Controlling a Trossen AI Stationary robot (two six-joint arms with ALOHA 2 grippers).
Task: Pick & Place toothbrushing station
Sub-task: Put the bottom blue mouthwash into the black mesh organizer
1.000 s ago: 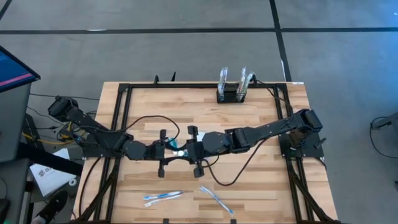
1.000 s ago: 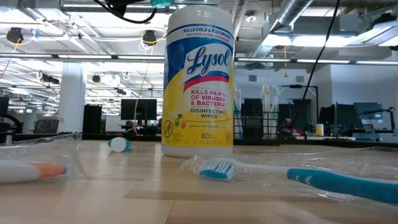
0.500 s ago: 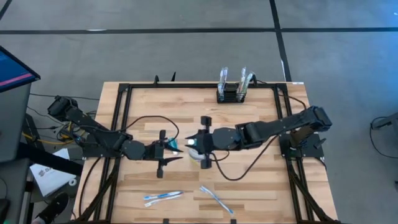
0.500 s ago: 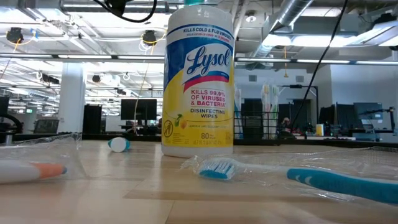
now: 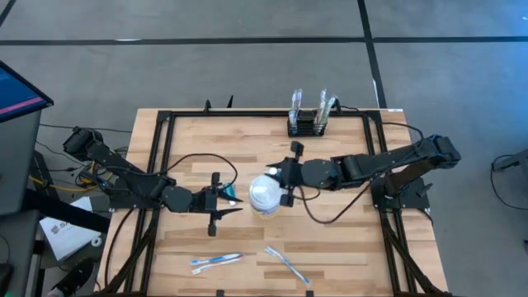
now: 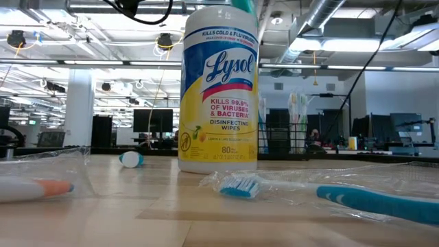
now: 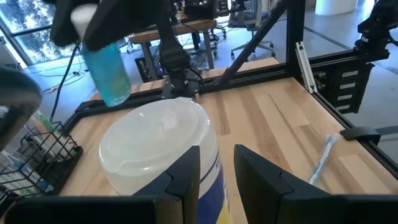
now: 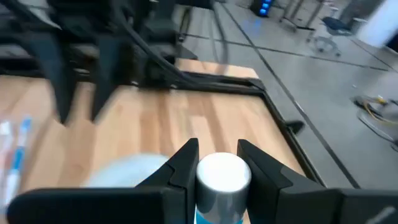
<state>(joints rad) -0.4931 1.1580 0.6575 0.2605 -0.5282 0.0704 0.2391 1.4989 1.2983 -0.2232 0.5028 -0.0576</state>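
From above we see a light wooden table [image 5: 346,239] framed with black rails, and two dark arms reaching toward its middle. Between them stands a round white-lidded tub of disinfecting wipes [image 5: 263,196] with a yellow and blue label, upright near the table's centre.

The right gripper [image 5: 283,176] hovers just beside the tub, on the side nearer the far edge. Its two dark fingers [image 8: 185,163] are closed partway around a small teal tube with a round white cap [image 8: 222,172], which sits squarely between them in the right wrist view. In the left wrist view the same tube [image 7: 107,71] hangs above and beyond the tub's lid.

The left gripper [image 5: 227,196] sits at about lid height on the tub's other side, pointing at it. Its fingers [image 7: 186,177] stand a narrow gap apart, a short way clear of the tub's wall; we see nothing between them.

The toothbrushing station [image 5: 306,125], a small black wire rack with slotted compartments, stands at the far edge of the table, well apart from both grippers, with three clear-wrapped toothbrushes [image 5: 321,106] upright in it.

Three more wrapped toothbrushes lie near the front edge: two side by side [image 5: 215,261], and one slightly to their right [image 5: 285,264]. A small white and blue cap-like object [image 6: 129,159] lies on the table behind them in the low view.
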